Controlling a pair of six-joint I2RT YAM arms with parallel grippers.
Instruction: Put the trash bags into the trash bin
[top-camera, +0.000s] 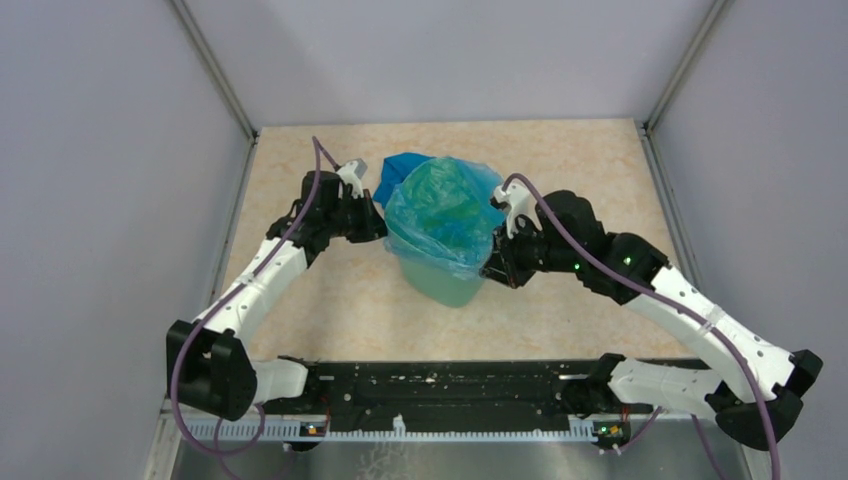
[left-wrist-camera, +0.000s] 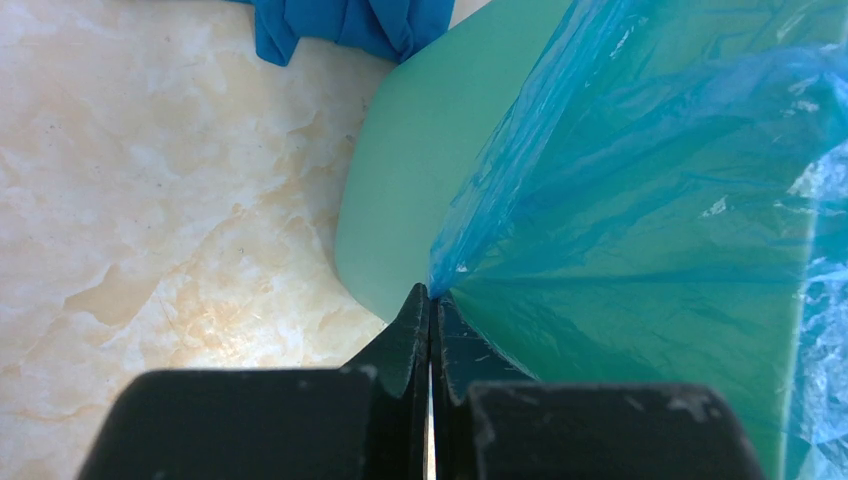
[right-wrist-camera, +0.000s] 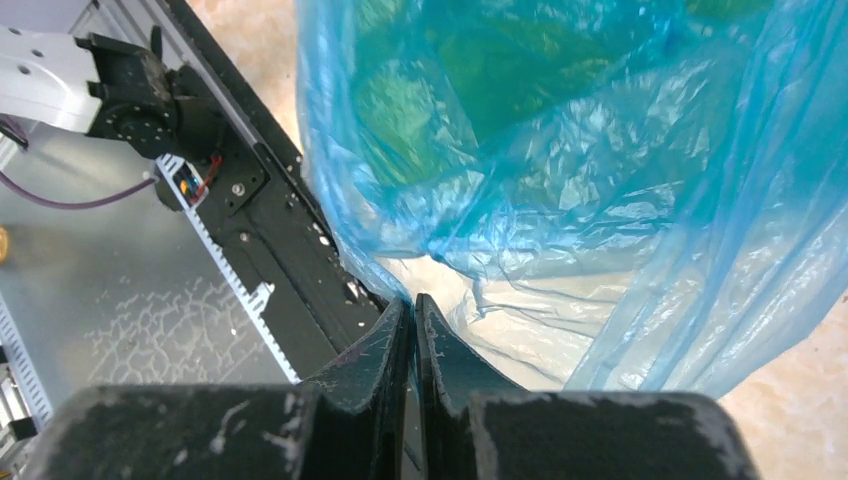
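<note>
Toward the middle of the marbled table (top-camera: 340, 310), beyond the arm bases, stands the mint-green trash bin (top-camera: 445, 285), with a light-blue trash bag (top-camera: 440, 205) draped over its rim and hanging down its walls. On the bin's left side, the left gripper (left-wrist-camera: 432, 295) has its jaws pressed together on a pinch of the film, close against the green wall. On the right side, the right gripper (right-wrist-camera: 412, 300) is likewise closed on the bag's hanging hem. Just behind the bin, to the far left, lies a darker blue folded bundle (top-camera: 397, 168).
</note>
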